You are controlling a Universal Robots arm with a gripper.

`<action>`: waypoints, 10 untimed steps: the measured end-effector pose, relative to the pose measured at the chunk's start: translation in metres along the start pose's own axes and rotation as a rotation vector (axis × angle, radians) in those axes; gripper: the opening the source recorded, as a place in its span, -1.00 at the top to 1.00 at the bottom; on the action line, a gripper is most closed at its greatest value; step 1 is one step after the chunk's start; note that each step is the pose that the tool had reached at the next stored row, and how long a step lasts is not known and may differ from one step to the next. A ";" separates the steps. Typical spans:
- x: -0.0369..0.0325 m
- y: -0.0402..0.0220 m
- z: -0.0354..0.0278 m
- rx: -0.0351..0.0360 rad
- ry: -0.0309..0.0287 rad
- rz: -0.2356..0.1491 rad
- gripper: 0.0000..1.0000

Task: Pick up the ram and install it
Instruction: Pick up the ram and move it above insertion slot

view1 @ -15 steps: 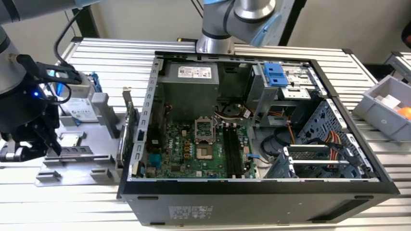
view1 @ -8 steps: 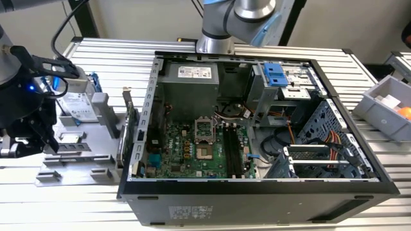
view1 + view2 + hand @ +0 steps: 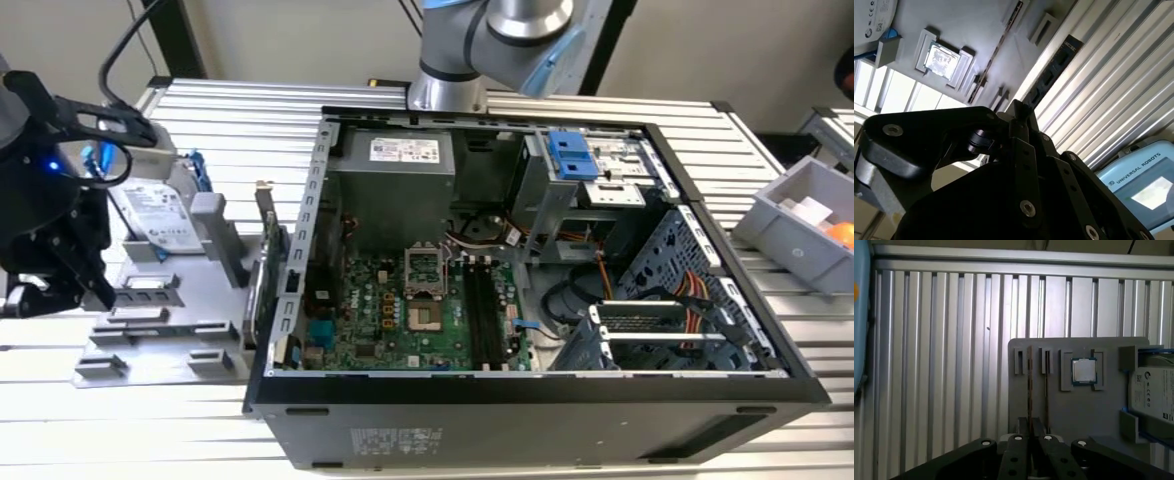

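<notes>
Gripper (image 3: 54,275) hangs over the grey fixture plate (image 3: 160,335) at the exterior view's left, and it is closed. Ram (image 3: 1046,387) is held on edge in its fingers.

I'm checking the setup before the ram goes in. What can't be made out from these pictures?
- Ram: edge-on in the first wrist view, near end hidden by the gripper's hold.
- Memory slots: too small in the exterior view to tell latch positions.
- Hard drive: cut off by the first wrist view's edge.
</notes>
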State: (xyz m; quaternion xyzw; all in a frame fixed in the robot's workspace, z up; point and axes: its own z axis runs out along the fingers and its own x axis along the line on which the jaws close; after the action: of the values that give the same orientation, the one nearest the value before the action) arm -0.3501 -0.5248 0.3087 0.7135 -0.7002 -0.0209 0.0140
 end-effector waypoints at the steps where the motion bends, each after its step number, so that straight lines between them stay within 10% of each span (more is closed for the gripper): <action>1: 0.0000 0.0001 -0.0013 0.0001 -0.0001 0.000 1.00; 10: -0.0001 0.0006 -0.0128 0.0001 0.0000 0.000 1.00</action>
State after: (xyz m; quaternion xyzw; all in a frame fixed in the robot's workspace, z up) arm -0.3501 -0.5248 0.3215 0.7135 -0.7003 -0.0209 0.0140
